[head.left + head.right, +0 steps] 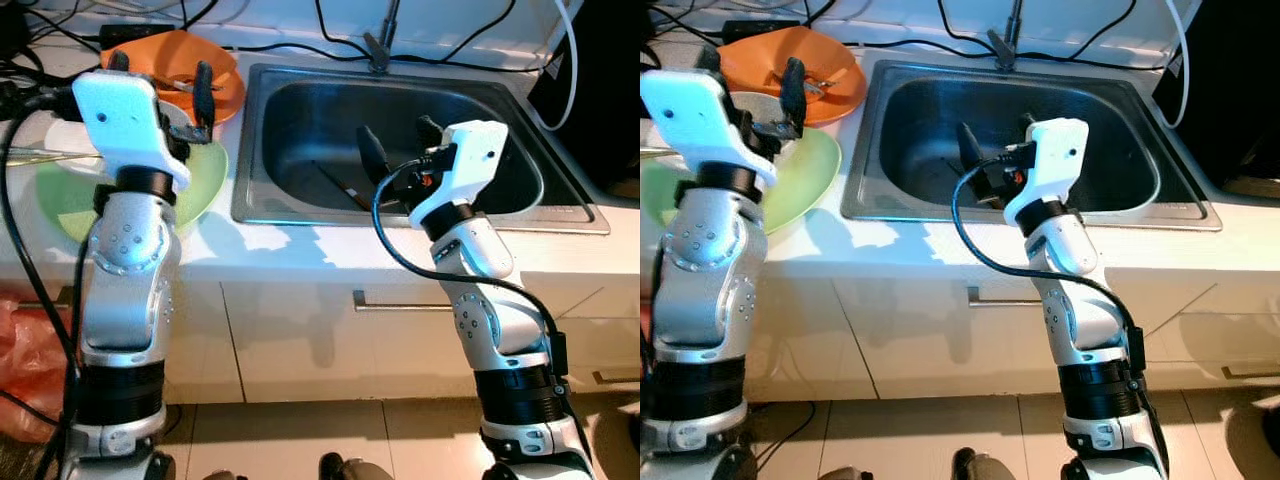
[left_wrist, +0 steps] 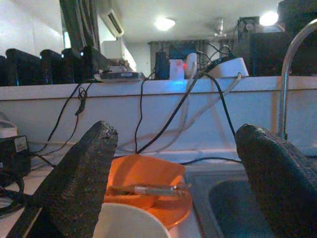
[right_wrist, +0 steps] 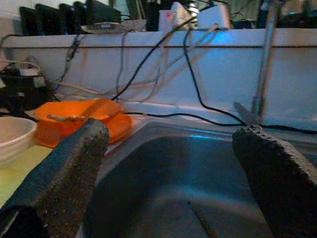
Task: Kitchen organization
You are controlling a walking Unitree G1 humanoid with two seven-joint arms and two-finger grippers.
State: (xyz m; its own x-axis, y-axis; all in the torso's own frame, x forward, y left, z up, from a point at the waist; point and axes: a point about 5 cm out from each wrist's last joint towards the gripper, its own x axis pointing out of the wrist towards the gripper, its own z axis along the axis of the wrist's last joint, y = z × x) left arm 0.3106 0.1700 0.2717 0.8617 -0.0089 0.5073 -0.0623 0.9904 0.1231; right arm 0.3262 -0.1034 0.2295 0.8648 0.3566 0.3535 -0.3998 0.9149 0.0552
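My left gripper (image 1: 163, 78) is open above the counter, over a white bowl (image 2: 130, 221) that sits on a light green plate (image 1: 205, 190). Just beyond it, an orange dish (image 1: 190, 60) holds a thin utensil (image 2: 148, 189). My right gripper (image 1: 400, 143) is open too, raised over the steel sink (image 1: 300, 120) with nothing between its fingers. A thin dark utensil (image 1: 340, 185) lies on the sink bottom, below and slightly left of that gripper. In the right wrist view the sink basin (image 3: 183, 173) spreads between the fingers (image 3: 59, 183).
A faucet (image 1: 380, 45) stands at the back of the sink, with black cables (image 1: 300, 47) trailing along the white back ledge. A drawer handle (image 1: 400, 303) runs under the counter. A red plastic bag (image 1: 25, 350) lies on the floor at my left.
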